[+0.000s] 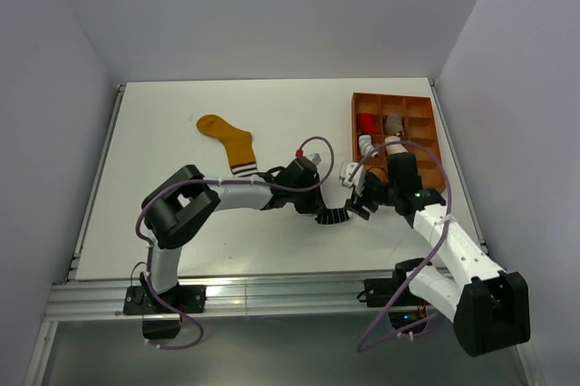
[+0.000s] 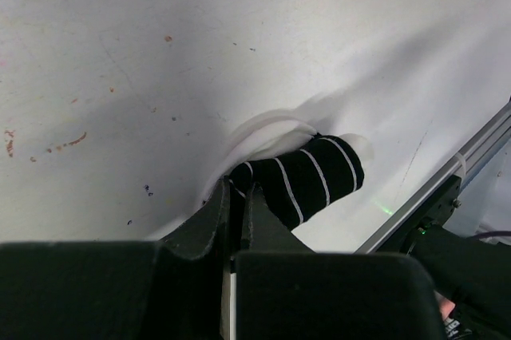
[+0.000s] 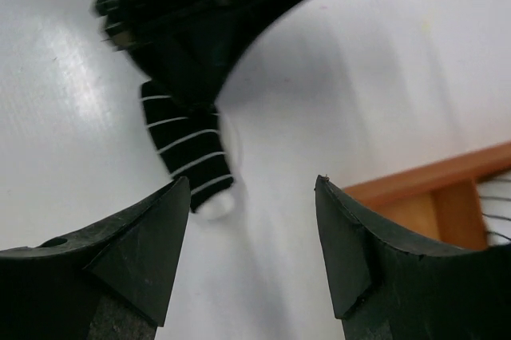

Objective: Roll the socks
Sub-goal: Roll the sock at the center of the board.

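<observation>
right gripper (image 3: 251,187): part open, right by striped sock (image 3: 188,144)
left gripper (image 2: 238,193): clamped tight on striped sock
orange sock (image 1: 231,138): well apart from striped sock

Far sock (image 1: 227,137) left of centre on the table (image 1: 163,132), near sock (image 1: 333,217) mid-table, tray (image 1: 390,97) far right.

Over on the far right of the white table (image 1: 181,114) sat a brown divided tray (image 1: 391,97), with a red fabric bundle (image 1: 365,122) in one compartment and a grey fabric bundle (image 1: 394,122) in the one just beside it. Small reddish-brown marks (image 2: 64,142) dotted the tabletop, and an aluminium rail (image 1: 272,294) ran along the near edge.
</observation>
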Tool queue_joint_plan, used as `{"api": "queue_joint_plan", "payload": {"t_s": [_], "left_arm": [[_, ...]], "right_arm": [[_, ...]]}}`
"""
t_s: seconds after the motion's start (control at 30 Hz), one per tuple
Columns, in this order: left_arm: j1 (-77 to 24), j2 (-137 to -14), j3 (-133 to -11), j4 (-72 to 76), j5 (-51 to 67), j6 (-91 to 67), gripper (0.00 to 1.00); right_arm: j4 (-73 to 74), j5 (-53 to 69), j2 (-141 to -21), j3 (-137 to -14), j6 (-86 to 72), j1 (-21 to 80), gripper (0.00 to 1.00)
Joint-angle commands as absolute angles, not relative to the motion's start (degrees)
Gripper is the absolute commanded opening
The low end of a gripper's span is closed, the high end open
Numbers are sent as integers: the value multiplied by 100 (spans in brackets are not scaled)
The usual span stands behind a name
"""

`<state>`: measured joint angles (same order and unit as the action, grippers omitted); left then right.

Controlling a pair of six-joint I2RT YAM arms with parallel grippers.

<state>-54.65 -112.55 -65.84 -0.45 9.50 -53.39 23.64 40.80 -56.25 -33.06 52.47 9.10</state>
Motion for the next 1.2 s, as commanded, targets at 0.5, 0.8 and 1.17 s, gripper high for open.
{"api": "queue_joint_plan", "payload": {"t_s": [0.5,0.8,1.17], "left_arm": [[-5440,-12155,-6477,-1854,1178,-4693,0],[-5379,-12225,-6565,-1889,1380,-4597,0],[-5256,-12269,-6653,-2100,1670,-4316,0]], "right_arm": [[774,2180,-5256,-1908,5871,2759,71],[896,1960,-5475,-1934,5906,3199,70],[923,1644,-6565,-2399,5941,3349,63]]}}
